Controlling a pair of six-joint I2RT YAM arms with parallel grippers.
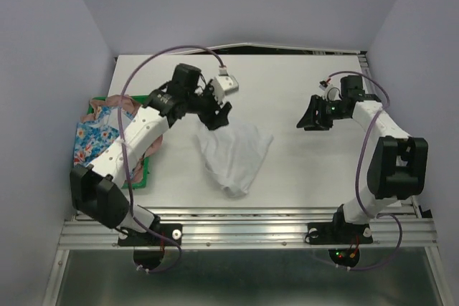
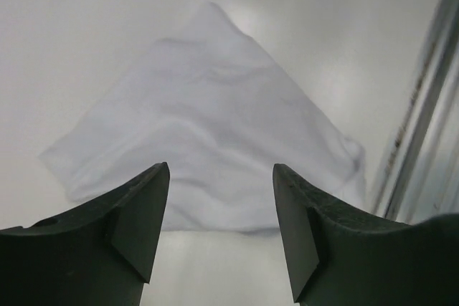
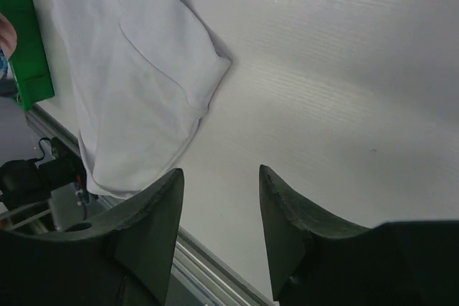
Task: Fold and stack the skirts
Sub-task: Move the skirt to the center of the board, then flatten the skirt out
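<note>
**Claws, two.** Left claw: jaws spread wide, gripping nothing, poised at the far edge of the plain white cloth skirt. Right claw: jaws likewise wide, empty, over the bare white surface, well apart from that skirt.

**Skirts, three.** White, one: rumpled, roughly triangular, mid-surface, its near end close to the front edge. Blue flowered cloth skirt, one, and dusty-pink cloth skirt, one: heaped together in the single green plastic tray at the left edge.
</note>
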